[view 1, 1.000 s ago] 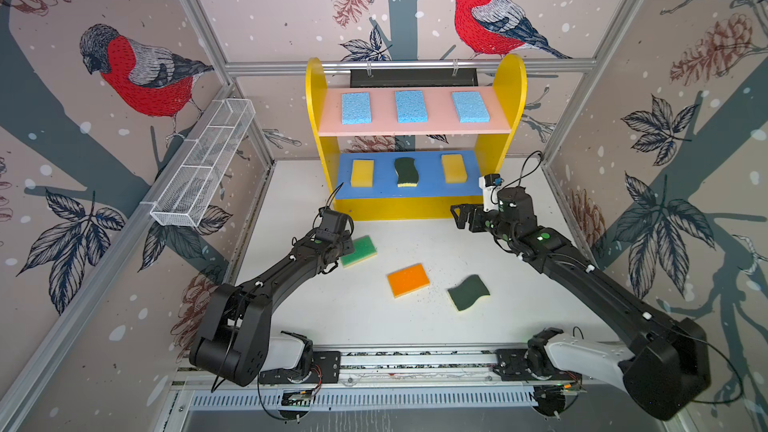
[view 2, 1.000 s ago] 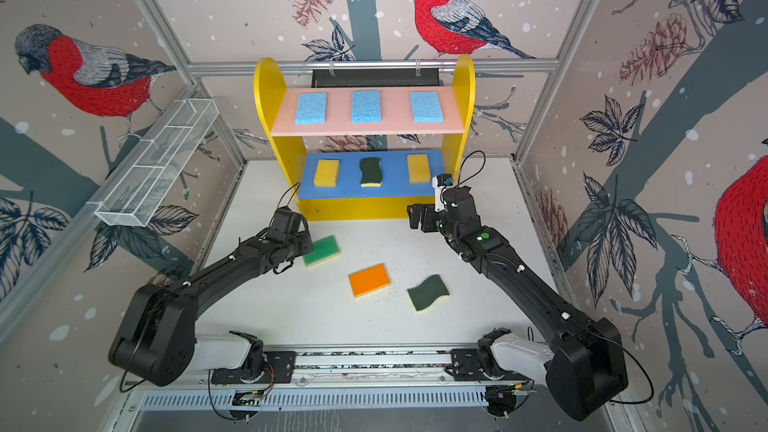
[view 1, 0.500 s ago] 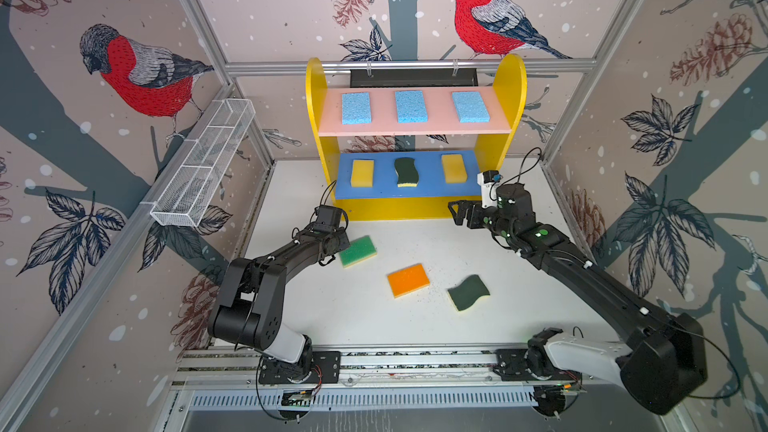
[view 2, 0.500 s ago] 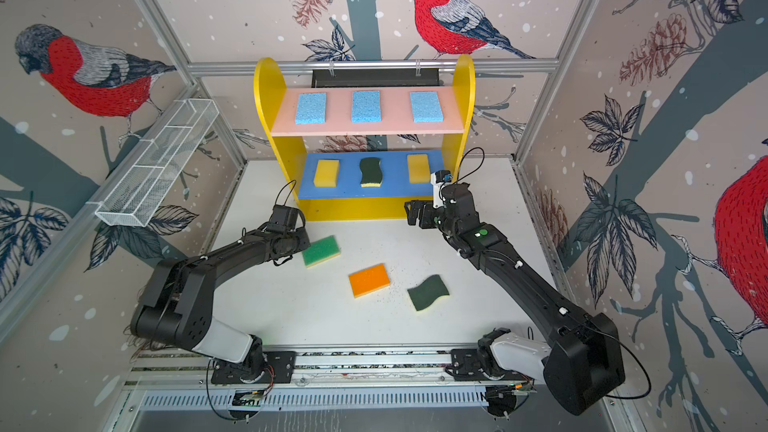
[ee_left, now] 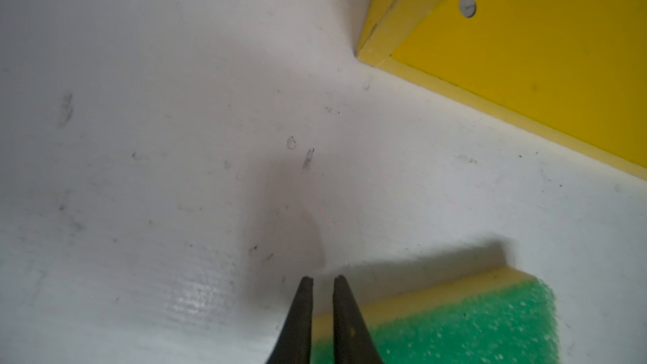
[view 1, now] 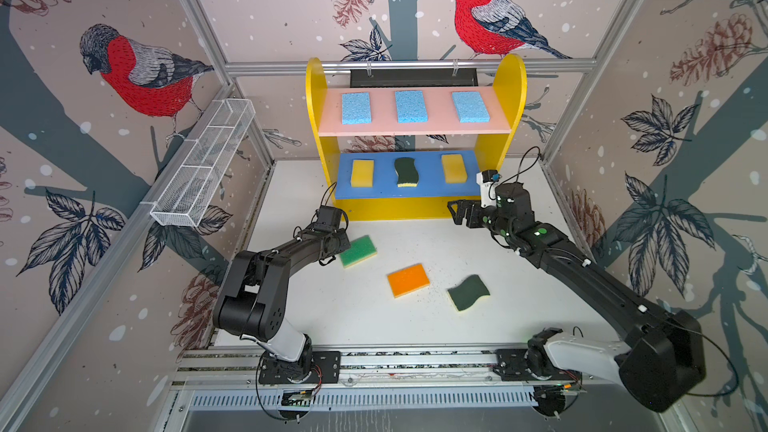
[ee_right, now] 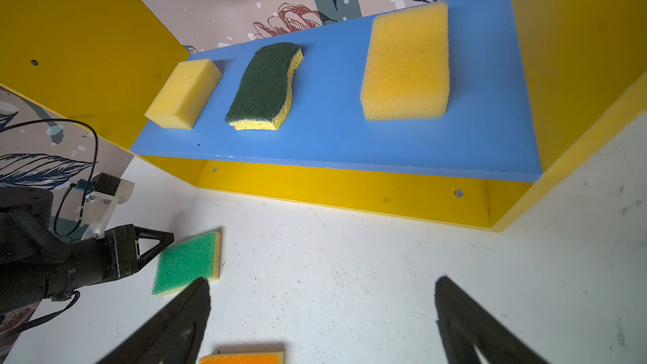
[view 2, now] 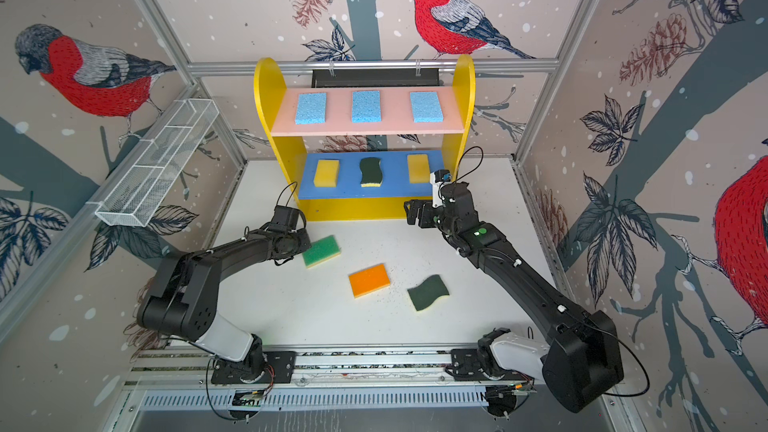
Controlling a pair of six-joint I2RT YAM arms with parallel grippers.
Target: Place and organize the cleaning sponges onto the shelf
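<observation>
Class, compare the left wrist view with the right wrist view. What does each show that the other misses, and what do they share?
Only the left wrist view: the narrow gap between the fingertips of the left end effector, seen from behind.

Only the right wrist view: the blue middle board carrying two yellow blocks and a wavy scourer, the orange-topped sponge, and the open right end effector.

Both: the left end effector beside the green-topped sponge, the white table, and the yellow base of the shelf.
</observation>
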